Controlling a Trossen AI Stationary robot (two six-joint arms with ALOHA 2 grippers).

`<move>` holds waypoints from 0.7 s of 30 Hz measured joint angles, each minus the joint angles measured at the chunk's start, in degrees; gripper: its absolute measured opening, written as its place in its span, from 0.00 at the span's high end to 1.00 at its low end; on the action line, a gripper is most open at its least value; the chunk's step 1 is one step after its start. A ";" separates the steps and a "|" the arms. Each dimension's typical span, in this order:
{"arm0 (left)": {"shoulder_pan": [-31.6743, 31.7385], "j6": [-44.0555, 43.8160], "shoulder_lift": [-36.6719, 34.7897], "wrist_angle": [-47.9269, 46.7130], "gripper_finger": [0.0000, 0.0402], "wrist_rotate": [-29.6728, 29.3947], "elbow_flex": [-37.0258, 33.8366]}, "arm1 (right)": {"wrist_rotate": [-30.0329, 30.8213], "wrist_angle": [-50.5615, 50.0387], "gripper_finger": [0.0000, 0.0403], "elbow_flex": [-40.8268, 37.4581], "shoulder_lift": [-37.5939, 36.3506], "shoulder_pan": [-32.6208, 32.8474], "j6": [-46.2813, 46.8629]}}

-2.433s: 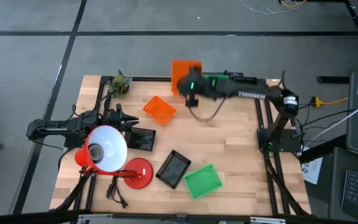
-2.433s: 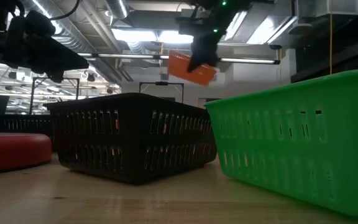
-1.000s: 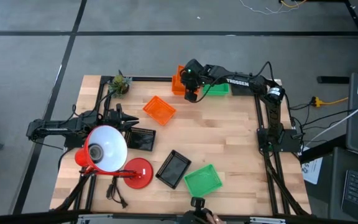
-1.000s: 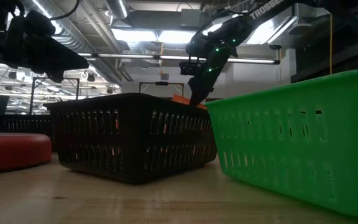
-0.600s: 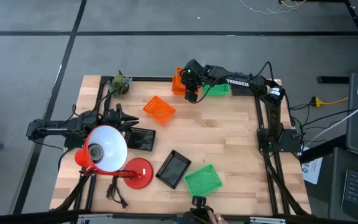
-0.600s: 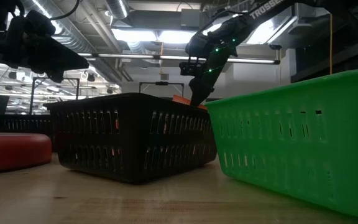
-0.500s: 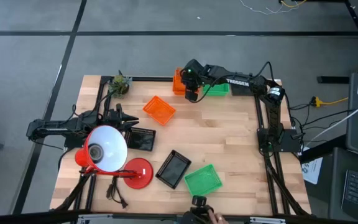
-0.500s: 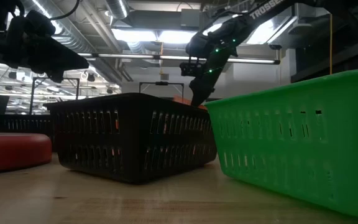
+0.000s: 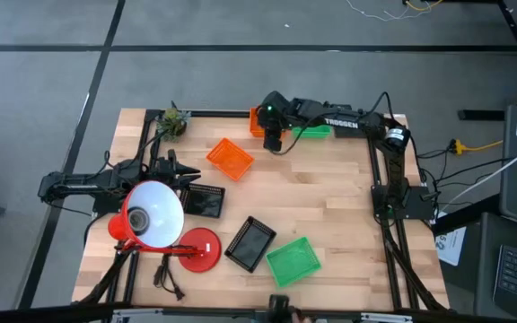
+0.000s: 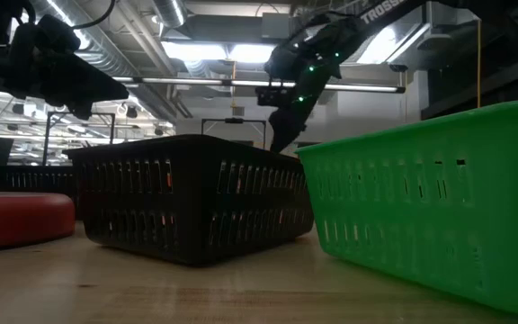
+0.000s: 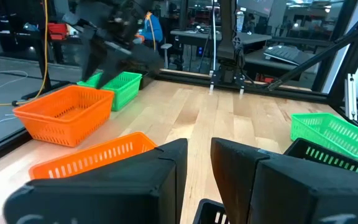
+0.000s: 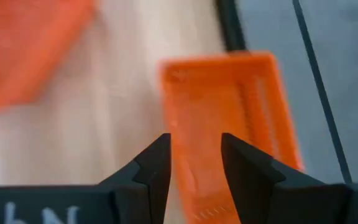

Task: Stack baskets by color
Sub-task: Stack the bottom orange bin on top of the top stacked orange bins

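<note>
The right gripper (image 12: 194, 158) is seen with its fingers parted and nothing clamped, an orange basket (image 12: 229, 118) lying just beyond and between the fingertips at the table's far edge. The step in hand is judged to be the release (the left gripper (image 11: 197, 158) waits, slightly parted and empty). A straight lift is advised, so that neither fingertip catches the mesh rim.

I see three baskets (image 9: 258, 121) at the bench's (image 9: 330, 206) far edge, another basket (image 9: 230, 158) nearer and left of them. Lamp (image 9: 153, 215) near left; three more baskets (image 9: 254, 242) right of it.
</note>
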 joint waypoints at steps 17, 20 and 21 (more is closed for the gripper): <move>0.02 0.00 -0.02 0.02 0.84 0.00 0.00 | -12.14 6.92 0.68 0.09 4.78 13.30 -12.03; 0.00 0.00 -0.02 -0.03 0.84 0.00 0.00 | -12.02 11.45 0.69 0.00 6.74 15.25 -7.33; 0.01 0.02 0.00 -0.07 0.84 0.01 0.00 | -11.45 13.36 0.69 0.00 6.95 15.90 -6.25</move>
